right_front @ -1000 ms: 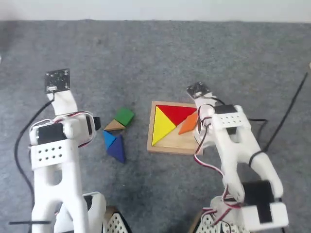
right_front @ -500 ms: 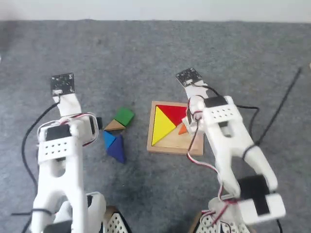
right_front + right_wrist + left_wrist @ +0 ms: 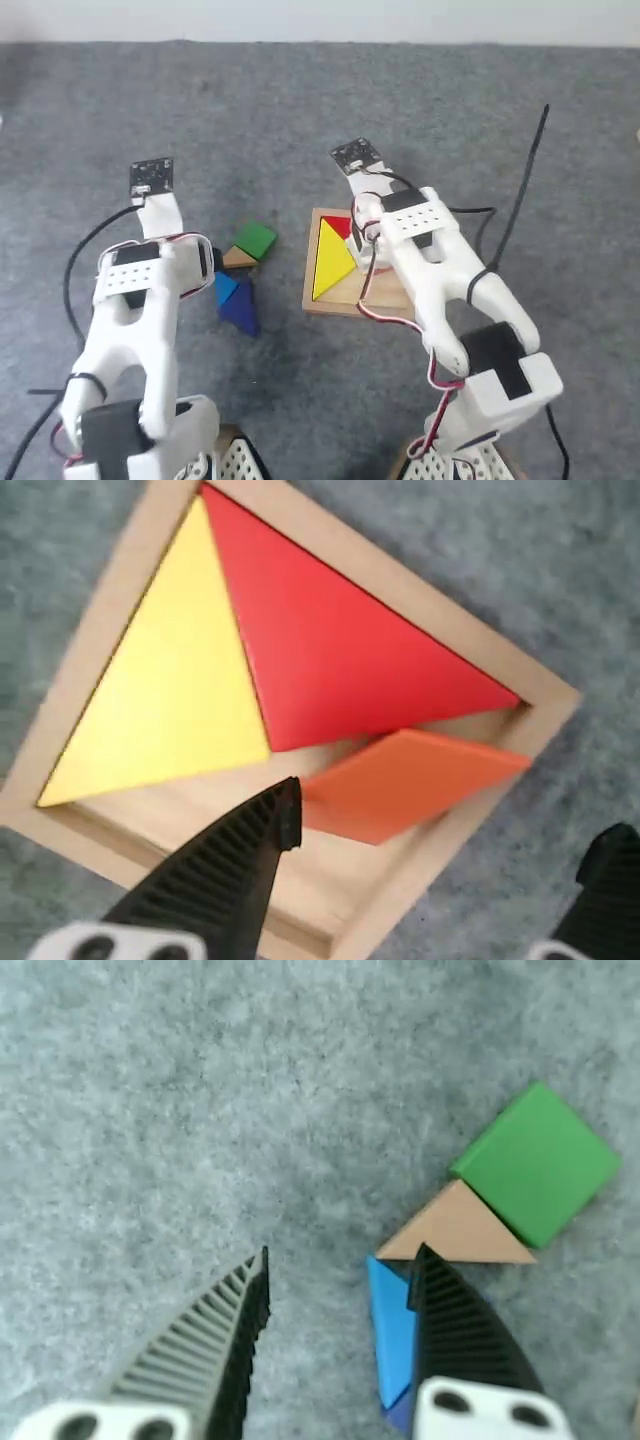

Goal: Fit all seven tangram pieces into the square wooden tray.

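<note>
The square wooden tray holds a yellow triangle and a red triangle. In the right wrist view the yellow triangle and red triangle lie flush, and an orange parallelogram rests against the red one, one tip reaching the tray rim. My right gripper hovers open over the orange piece. To the tray's left lie a green square, a tan triangle, a blue triangle and a dark blue piece. My left gripper is open, one finger over the blue triangle, near the tan triangle and green square.
Grey carpet-like cloth covers the table. The right arm hangs over the tray's right half, with its cables trailing to the right. Open cloth lies behind the tray and at the far left.
The right arm has swung left across the tray and now covers the orange piece in the high view. The left arm has moved right, closer to the loose pieces.
</note>
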